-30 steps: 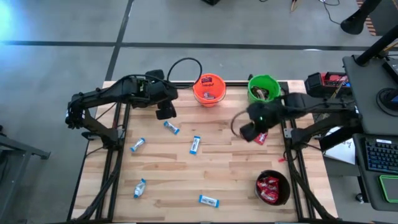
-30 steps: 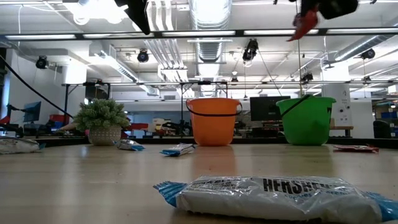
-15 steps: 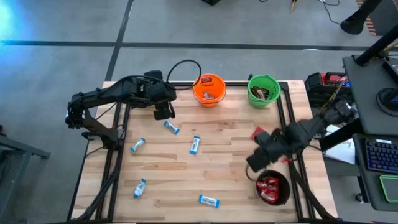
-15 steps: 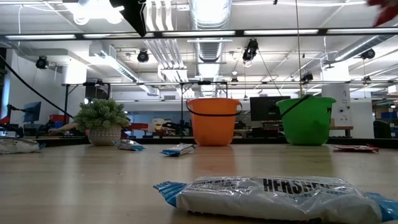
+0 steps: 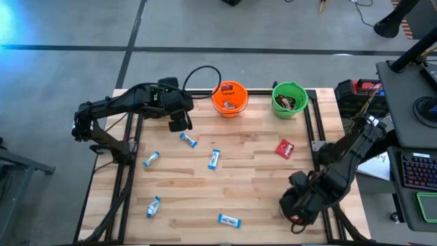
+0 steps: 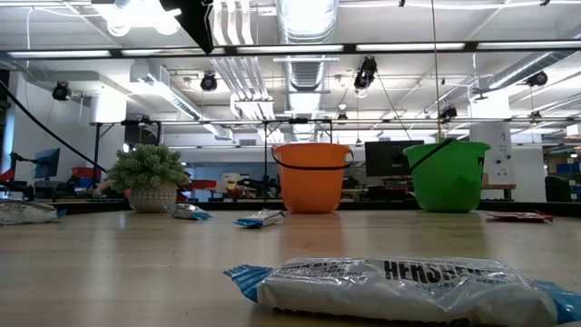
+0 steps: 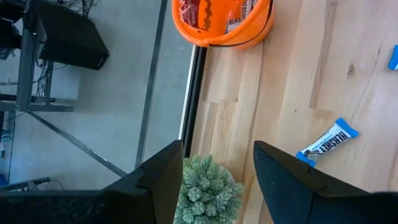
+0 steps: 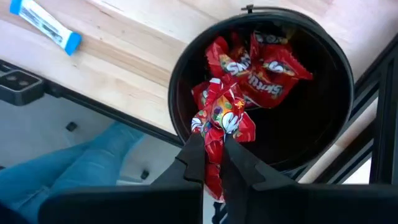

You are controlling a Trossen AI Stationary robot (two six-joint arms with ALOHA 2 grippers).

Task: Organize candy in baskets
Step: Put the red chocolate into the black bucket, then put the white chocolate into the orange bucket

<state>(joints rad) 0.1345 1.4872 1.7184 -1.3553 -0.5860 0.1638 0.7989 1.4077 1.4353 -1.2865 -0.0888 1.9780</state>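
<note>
At the near right corner of the pale wooden slat table (image 5: 246,171), right gripper (image 8: 213,163) poised directly over the round black plastic basket (image 8: 336,118), fingers pinched tight on a crinkly red candy packet (image 8: 221,121); more red packets (image 8: 264,65) heaped inside the basket. Just left of it along the near edge, a blue-and-white wrapped bar (image 5: 229,221), filling the foreground of the low view (image 6: 399,282). Further left, another blue-and-white bar (image 5: 153,206). Mid-table: two more such bars (image 5: 214,158) (image 5: 151,159), and a lone red packet (image 5: 285,148) lying flat to the right. Beyond, one blue-and-white bar (image 5: 188,140) near the left gripper (image 5: 179,124), raised above the far left part of the table, fingers spread apart around nothing. Beneath it, a bushy green potted plant (image 7: 208,190). Along the far edge, round orange plastic basket (image 5: 229,99) holding wrappers and round bright green plastic basket (image 5: 289,98) holding dark candy.
</note>
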